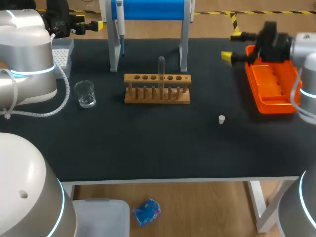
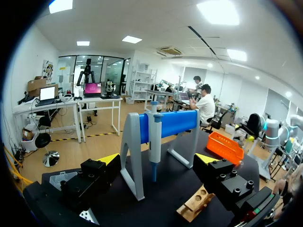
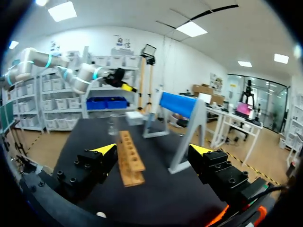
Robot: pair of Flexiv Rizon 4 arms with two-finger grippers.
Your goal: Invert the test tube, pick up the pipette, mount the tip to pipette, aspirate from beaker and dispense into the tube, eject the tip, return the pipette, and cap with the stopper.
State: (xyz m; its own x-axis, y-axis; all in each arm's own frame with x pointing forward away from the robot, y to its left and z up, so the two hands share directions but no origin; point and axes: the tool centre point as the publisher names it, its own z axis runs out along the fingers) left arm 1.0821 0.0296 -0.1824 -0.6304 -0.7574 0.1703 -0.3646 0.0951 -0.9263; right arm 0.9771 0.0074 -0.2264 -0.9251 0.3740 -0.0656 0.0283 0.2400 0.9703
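Black table (image 1: 148, 148) spreads under both our arms, with the rack (image 1: 157, 89) at its middle and the tube (image 1: 161, 68) standing upright in 1 of the middle holes; we cannot tell which end is up. The beaker (image 1: 85, 94) sits well left of the rack, the stopper (image 1: 221, 119) lies alone to its right and nearer us, and the pipette (image 1: 120, 27) hangs on the blue stand (image 1: 153, 9) behind.

Our left gripper (image 2: 157, 160) hangs near the far left corner beside the tip box (image 1: 61, 52), its 2 fingers spread wide and empty, facing the pipette. Our right gripper (image 3: 153, 150) is over the orange tray's (image 1: 274, 86) far end, equally agape, holding nothing, facing along the rack.

We judge that inverting the tube is the step in hand, with nothing gripped yet. To do it well, we should approach the glass above the rack's top bar, close on it gently and squarely, lift straight up until it clears the hole, turn it over away from the rack, then lower it back plumb so it neither chips nor tips the rack.
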